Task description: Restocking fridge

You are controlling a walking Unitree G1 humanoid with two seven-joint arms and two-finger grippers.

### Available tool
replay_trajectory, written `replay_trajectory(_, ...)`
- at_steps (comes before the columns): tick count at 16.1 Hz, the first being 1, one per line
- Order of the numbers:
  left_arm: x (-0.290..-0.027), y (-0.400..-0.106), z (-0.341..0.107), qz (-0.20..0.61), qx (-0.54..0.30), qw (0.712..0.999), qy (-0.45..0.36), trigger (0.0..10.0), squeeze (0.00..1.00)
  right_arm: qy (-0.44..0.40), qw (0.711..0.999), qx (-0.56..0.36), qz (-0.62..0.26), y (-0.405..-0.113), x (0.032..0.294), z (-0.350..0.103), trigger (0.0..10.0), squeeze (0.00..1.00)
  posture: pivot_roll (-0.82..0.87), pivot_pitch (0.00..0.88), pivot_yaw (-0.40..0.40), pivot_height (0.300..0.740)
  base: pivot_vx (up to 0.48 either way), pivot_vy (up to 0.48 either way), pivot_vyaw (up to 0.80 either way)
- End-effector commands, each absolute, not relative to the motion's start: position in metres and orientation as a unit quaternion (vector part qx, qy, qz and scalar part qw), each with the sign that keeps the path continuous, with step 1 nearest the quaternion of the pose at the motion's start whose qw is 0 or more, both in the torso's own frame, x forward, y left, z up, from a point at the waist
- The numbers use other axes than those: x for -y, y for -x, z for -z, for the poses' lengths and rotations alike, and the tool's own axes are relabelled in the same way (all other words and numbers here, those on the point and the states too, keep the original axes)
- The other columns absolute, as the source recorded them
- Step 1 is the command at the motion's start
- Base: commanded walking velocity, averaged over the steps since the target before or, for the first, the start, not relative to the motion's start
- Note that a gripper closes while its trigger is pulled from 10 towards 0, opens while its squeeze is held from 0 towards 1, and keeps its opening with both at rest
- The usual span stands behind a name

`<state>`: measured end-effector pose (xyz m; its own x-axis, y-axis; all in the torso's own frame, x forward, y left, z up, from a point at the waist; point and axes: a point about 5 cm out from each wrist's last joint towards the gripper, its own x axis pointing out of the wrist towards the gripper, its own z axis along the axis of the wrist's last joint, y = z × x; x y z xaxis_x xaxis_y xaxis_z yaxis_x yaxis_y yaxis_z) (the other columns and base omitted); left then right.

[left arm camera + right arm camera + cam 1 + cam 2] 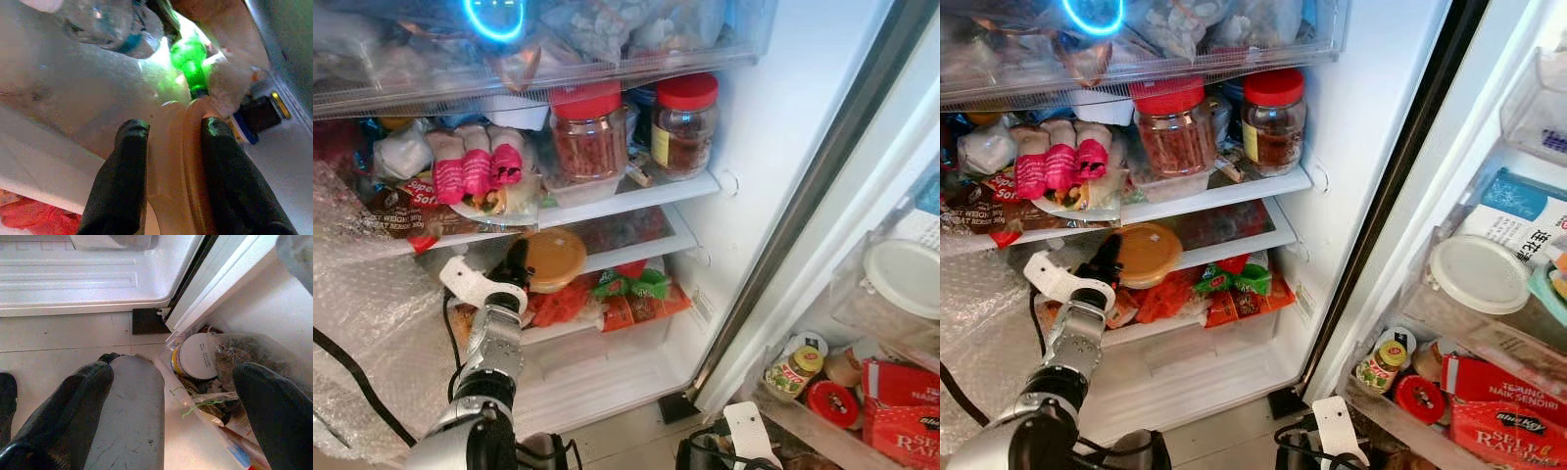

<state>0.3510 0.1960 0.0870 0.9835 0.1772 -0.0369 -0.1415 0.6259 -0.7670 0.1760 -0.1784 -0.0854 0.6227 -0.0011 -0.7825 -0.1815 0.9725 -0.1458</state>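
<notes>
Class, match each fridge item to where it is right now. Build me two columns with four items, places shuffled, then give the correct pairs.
Items
1. Red-lidded jars
2. Yellow-lidded tub
3. White-lidded container
4. Red boxes

Places
A. Held in the left tool, at the lower shelf
B. Middle door bin
C. Upper shelf
D. Door bin, higher up

Pairs: 1-C, 2-A, 3-D, 4-B

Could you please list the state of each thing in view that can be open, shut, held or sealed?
Fridge door: open.
Left gripper: shut on the orange-lidded container.
Right gripper: open, idle above the floor.
Two red-lidded jars: capped, upright.
Door-shelf white-lidded tub: lid on.
</notes>
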Motion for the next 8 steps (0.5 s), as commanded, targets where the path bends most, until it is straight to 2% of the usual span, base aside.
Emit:
replay_trajectory(1,-0.203,-0.353,-0.089,-0.114,0.028,0.895,0.431,10.0,0.0,0.116,0.861,-0.493,-0.054,-0.141,0.186,0.101,10.0,0.0,-0.16,0.082,-0.037,0.624,0.0,0.0,0.0)
replay_trajectory(8,-0.206,-0.363,-0.102,-0.132,0.045,0.887,0.441,10.0,0.0,0.119,0.861,-0.491,-0.057,-0.142,0.187,0.1,10.0,0.0,-0.17,0.081,-0.046,0.624,0.0,0.0,0.0)
